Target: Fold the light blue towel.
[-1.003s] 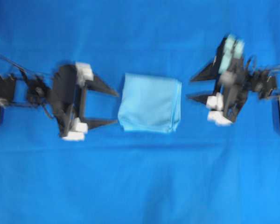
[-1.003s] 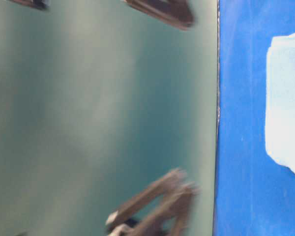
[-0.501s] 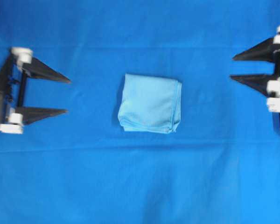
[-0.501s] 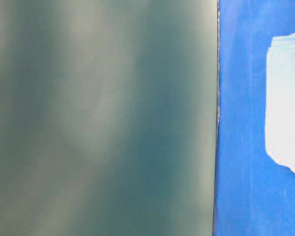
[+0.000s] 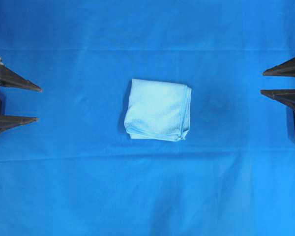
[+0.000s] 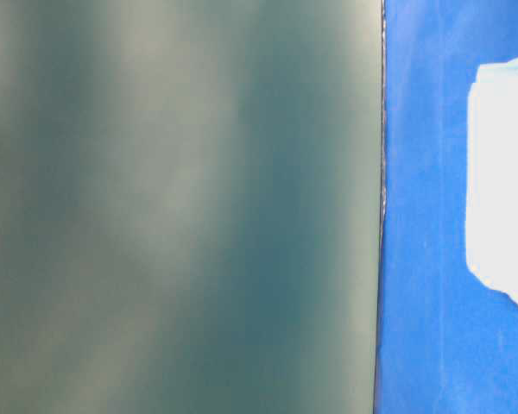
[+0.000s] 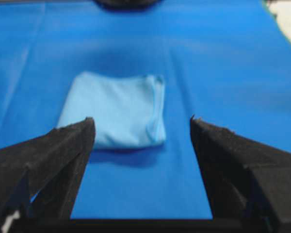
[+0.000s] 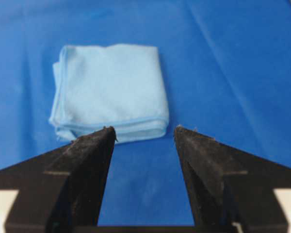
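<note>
Table cloth (image 5: 147,196): royal blue, covers the whole work surface in the overhead view; faint straight crease lines run across it, one above the towel and one below. In the table-level view it fills the right strip of the picture.
Backdrop (image 6: 181,207): dull grey-green, blurred, fills the left part of the table-level view; what it is cannot be told.
Towel (image 5: 158,109): light blue, lies at the middle of the table cloth, folded into a compact, roughly square packet. Stacked layered edges show along its lower side in the overhead view; a thin stitched hem runs down its right side. Flat, touched by neither gripper. Seen also from the left wrist (image 7: 114,109), from the right wrist (image 8: 109,92), and as a pale patch at the right edge of the table-level view (image 6: 505,181).
Left gripper (image 5: 34,104): at the far left edge, well apart from the towel; two black pointed fingers aim toward it, jaws spread wide, nothing between them.
Right gripper (image 5: 263,82): at the far right edge, well apart from the towel; fingers aim toward it, jaws spread, empty.
</note>
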Available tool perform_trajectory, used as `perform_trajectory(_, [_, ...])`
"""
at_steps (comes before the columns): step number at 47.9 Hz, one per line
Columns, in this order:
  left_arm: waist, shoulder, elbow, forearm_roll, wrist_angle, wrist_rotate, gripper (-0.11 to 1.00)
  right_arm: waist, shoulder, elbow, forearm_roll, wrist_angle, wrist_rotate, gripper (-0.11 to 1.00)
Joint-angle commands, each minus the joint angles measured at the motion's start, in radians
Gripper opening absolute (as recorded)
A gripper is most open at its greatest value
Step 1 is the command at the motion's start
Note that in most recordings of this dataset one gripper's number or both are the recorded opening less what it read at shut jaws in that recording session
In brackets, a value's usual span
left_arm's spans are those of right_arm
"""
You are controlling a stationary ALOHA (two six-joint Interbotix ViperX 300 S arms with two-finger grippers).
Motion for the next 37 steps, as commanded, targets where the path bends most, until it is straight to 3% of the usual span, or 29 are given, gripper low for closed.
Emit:
perform_trajectory(1, [-0.005, -0.028, 0.015, 0.002, 0.0, -0.003, 0.75, -0.012, 0.008, 0.006, -0.002, -0.038, 0.002, 0.58])
perform_trajectory(15, [0.051, -0.052, 0.078, 0.0, -0.017, -0.02, 0.75, -0.052, 0.051, 0.031, 0.003, -0.1, 0.002, 0.58])
perform_trajectory(37, [0.051, -0.051, 0.08, 0.0, -0.017, -0.025, 0.75, -0.052, 0.054, 0.032, 0.003, -0.1, 0.002, 0.58])
